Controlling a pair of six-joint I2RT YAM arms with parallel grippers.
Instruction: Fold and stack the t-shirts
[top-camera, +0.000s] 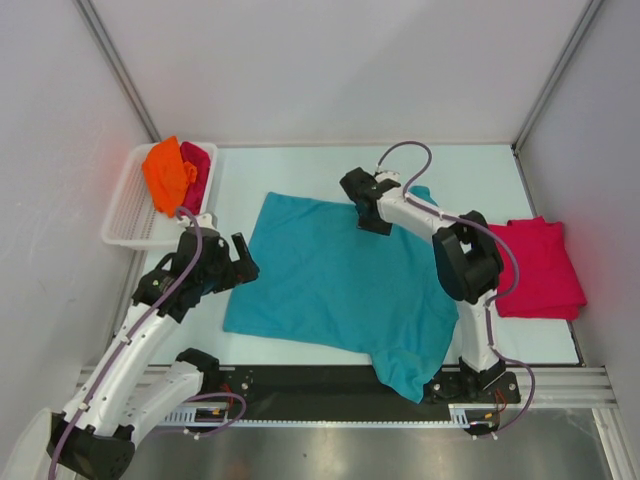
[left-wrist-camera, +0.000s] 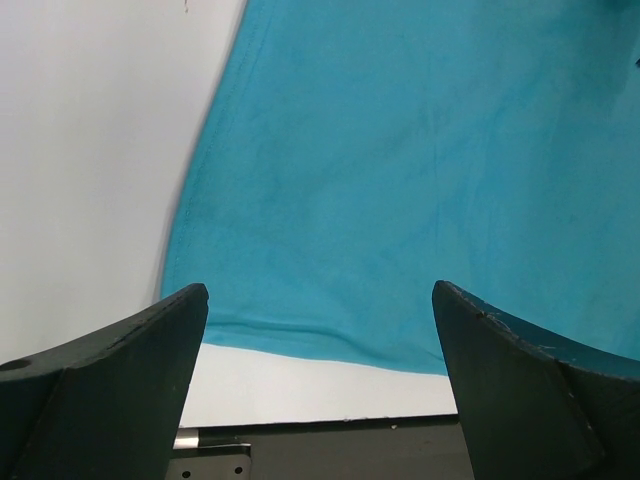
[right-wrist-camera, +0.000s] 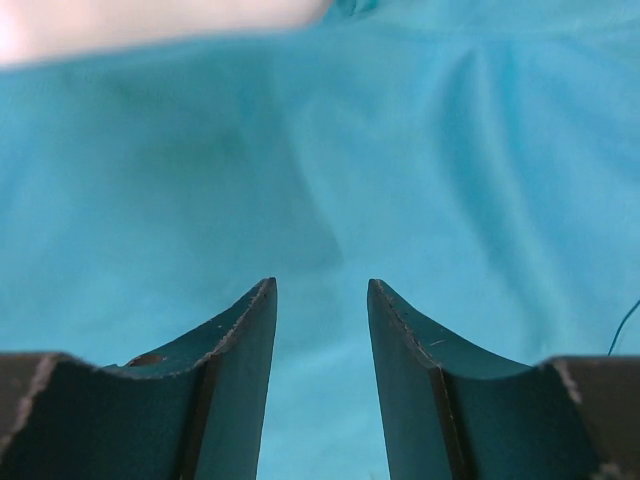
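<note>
The left fingers (left-wrist-camera: 120, 380) are spread wide apart, and nothing is gripped between them. They are held over the near left corner of the teal t-shirt (left-wrist-camera: 400, 180), where its stitched hem meets the white table (left-wrist-camera: 80, 150). The right fingers (right-wrist-camera: 230, 370) are parted by only a narrow gap, and no cloth is seen pinched in it. They are poised over the far side of the teal t-shirt. Whether their tips touch the fabric cannot be told. Both pairs are seen as dark, curved blades that taper to thin tips with slightly scuffed edges.

The teal t-shirt is spread flat across the middle of the table. It is soft, matte cotton, marked by a few shallow wrinkles, and one corner is draped past the table's near edge.

To the right of the teal t-shirt, apart from it, a crimson-pink t-shirt (top-camera: 540, 265) is folded into a thick, neat rectangle. To its far left, a white slatted plastic basket (top-camera: 125, 215) is set, and an orange t-shirt (top-camera: 167, 175) and a second crimson-pink t-shirt (top-camera: 197, 172) are bunched loosely inside it.
</note>
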